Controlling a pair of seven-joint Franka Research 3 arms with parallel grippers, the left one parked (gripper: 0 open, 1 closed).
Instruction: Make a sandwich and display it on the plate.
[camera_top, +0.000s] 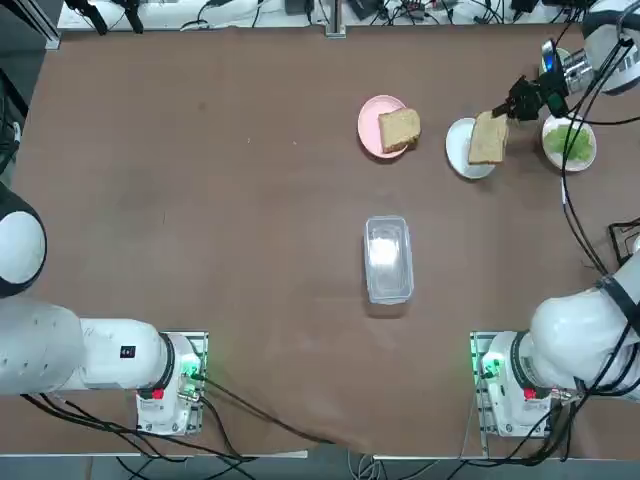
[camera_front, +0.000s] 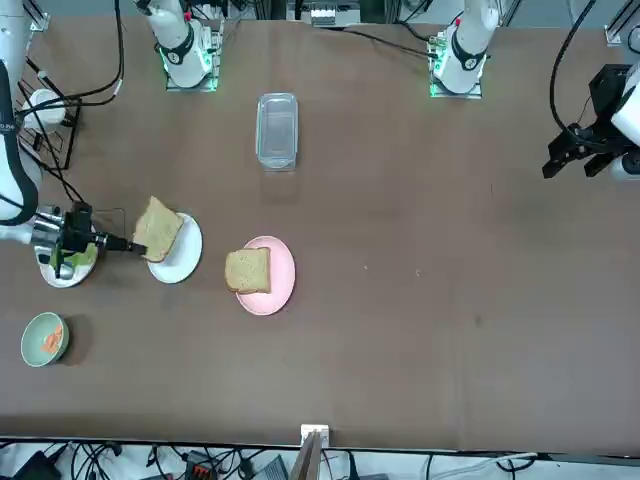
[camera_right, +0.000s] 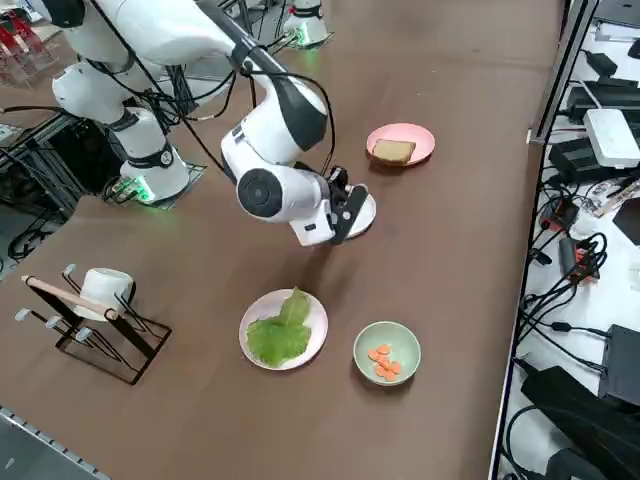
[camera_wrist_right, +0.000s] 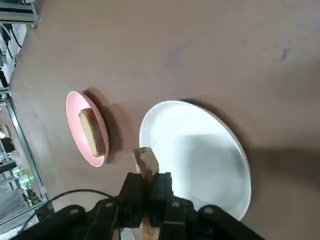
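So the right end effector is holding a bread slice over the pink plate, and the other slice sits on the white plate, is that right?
Plates swapped. The top view shows the right end effector holding a bread slice over the white plate; the other slice sits on the pink plate.

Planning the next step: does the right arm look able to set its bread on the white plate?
Probably yes: the right gripper holds the bread slice just over the white plate, which lies bare.

A brown table (camera_top: 200, 200) is filling the room, with cables (camera_right: 560, 250) and boxes trailing along its far side
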